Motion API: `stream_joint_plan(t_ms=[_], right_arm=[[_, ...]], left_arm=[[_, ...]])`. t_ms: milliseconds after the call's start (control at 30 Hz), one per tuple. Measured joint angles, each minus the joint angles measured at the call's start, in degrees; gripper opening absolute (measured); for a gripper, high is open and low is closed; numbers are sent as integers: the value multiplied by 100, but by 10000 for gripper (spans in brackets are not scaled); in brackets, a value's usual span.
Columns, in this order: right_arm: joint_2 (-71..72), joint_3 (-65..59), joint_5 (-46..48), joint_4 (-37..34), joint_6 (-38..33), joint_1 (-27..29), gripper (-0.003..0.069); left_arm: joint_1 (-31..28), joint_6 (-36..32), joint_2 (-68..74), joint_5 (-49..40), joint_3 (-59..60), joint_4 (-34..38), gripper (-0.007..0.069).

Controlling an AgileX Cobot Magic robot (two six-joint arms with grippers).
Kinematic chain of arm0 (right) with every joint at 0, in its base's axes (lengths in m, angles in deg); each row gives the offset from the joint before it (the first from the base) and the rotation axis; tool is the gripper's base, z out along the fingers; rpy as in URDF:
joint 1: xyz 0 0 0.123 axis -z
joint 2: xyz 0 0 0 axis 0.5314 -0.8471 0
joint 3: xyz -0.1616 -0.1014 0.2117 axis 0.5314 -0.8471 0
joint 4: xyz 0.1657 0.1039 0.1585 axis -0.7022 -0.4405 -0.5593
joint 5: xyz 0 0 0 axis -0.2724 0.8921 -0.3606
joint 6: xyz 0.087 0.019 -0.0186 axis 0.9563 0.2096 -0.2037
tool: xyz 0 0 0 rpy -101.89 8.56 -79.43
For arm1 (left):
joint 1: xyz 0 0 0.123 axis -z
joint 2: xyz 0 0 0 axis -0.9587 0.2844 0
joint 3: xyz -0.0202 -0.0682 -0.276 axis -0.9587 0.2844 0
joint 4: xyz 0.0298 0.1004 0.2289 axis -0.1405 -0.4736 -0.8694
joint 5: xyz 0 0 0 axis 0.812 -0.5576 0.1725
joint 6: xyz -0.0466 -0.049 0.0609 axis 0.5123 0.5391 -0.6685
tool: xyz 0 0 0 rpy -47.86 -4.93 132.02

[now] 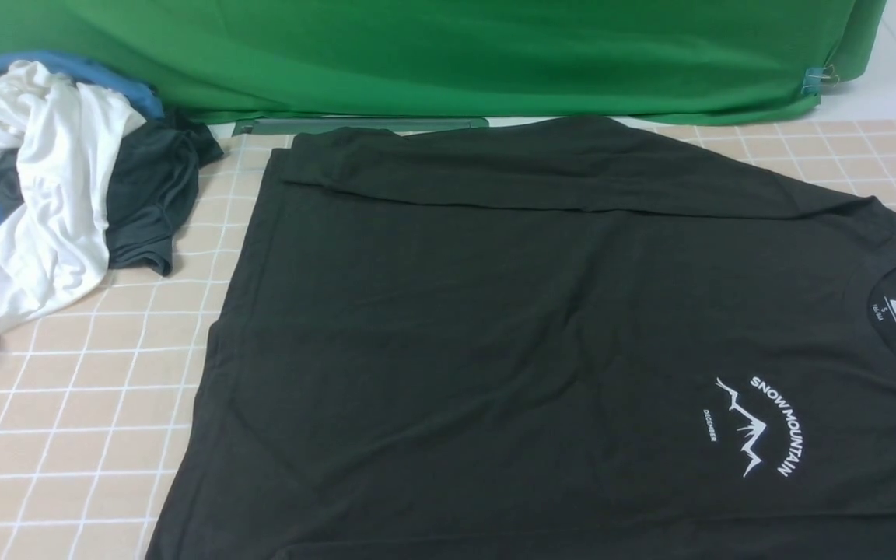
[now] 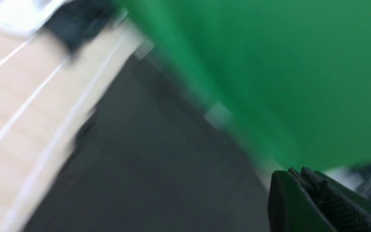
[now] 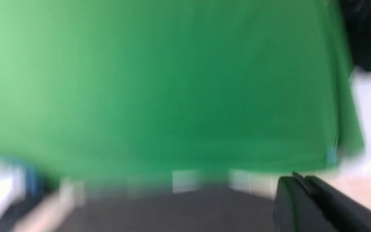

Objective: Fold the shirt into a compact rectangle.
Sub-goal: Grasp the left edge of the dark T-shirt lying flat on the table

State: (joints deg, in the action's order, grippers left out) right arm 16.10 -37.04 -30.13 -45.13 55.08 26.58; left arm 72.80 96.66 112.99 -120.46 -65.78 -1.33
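Front view: the shirt (image 1: 495,311) lies flat, print up, across the centre and right of the frame on the checked counter (image 1: 90,404), with its collar at the right edge. One sleeve (image 1: 533,171) lies folded over the body along the upper edge. The task is judged to be at an early stage, with the body folds left to do. Left wrist view, blurred: the left pincer (image 2: 296,172), at lower right, has its fingers together and holds nothing. Right wrist view, blurred: the right pincer (image 3: 296,176), at lower right, is likewise together and empty.

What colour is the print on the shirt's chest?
White print on the black shirt; clearest in front view.
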Motion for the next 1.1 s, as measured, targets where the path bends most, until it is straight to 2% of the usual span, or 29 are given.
stream_joint_plan(t_ms=[100, 200, 333, 433, 633, 700, 833, 900, 1033, 1100], right_arm=[[-963, 682, 1538, 0, -413, 0, 31], [-1573, 847, 2155, 7, -587, 0, 32], [-2203, 864, 2582, 30, -856, 0, 34], [-2386, 864, 2680, 37, -955, 0, 34], [-2648, 864, 2687, 42, -1020, 0, 38], [-2655, 864, 2651, 42, -1020, 0, 38], [-2655, 869, 2549, 42, -1024, 0, 42], [-2655, 869, 2542, 42, -1024, 0, 46], [-2655, 870, 2528, 42, -1024, 0, 51], [-2655, 875, 2528, 42, -1024, 0, 51]], left_arm=[[0, -1219, 1466, -1737, -394, 503, 17], [0, -1745, 2444, -2287, -386, 712, 17], [0, -1966, 3288, -2081, 5, 658, 17], [86, -1907, 3498, -1778, 312, 639, 23], [1029, -1228, 3593, -685, 842, 472, 117], [1329, -895, 3614, -459, 854, 305, 171], [1889, -270, 3739, -289, 877, 10, 330], [2081, -194, 3831, -213, 877, -84, 416], [2235, -146, 4093, 59, 877, -166, 519], [2235, -141, 4281, 137, 877, -184, 548]])
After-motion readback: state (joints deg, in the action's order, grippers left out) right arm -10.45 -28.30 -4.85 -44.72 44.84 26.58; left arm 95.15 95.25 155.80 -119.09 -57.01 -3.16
